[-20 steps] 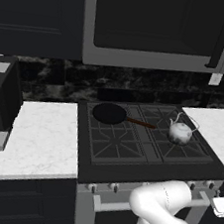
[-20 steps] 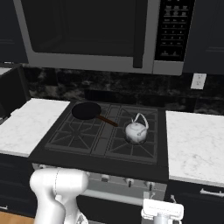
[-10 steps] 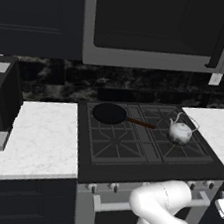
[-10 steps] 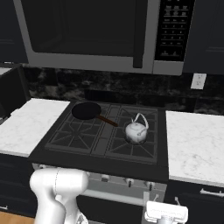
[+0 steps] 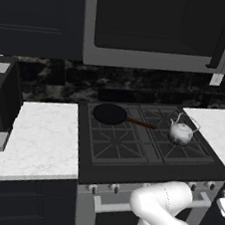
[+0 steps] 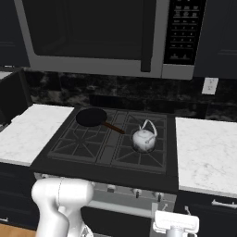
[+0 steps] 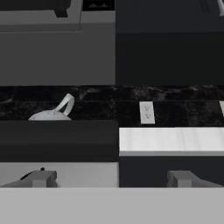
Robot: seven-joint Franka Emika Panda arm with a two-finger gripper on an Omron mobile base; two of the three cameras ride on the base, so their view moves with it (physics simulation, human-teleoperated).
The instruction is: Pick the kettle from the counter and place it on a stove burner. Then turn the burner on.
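The small round silvery kettle (image 5: 181, 133) with its thin arched handle sits upright on the right front stove burner (image 6: 144, 150), white marble desk (image 6: 208, 152) alongside, pincer (image 7: 111, 179) released below the stove front

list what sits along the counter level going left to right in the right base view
left counter → frying pan → kettle on a stove burner → right counter
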